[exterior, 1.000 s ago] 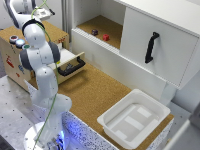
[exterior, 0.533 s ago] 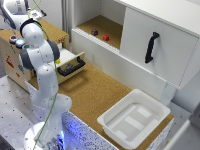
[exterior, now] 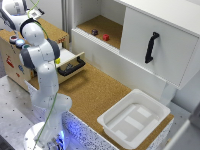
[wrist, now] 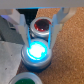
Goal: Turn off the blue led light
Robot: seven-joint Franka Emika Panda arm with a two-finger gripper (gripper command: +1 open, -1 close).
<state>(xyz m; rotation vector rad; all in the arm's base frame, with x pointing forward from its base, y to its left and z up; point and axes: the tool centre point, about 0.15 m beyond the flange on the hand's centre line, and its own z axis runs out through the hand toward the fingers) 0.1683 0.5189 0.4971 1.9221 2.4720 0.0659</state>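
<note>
Right now, wrist view: gripper hangs directly over the blue led, which glows bright cyan-white, i.e. it's lit. Two fingers show as pale bars either side of the lamp's far edge, jaws apart approx. the width of a button, nothing held between them. Can't tell whether the tips touch the led's silvery rim or sit just above it.

Blue led is the middle of 3 round buttons in a row: red button just beyond it, between the fingers, unlit; green button on the other side, cut off by the frame edge. All 3 sit on a brown cork-like surface.

Ext. view: arm folds back toward the wooden box at the exterior view's left, wrist over its top. Open drawer w/ black handle just beside the arm. White tray lies on the table, well apart from the arm. Cabinet behind, w/ black door handle.
</note>
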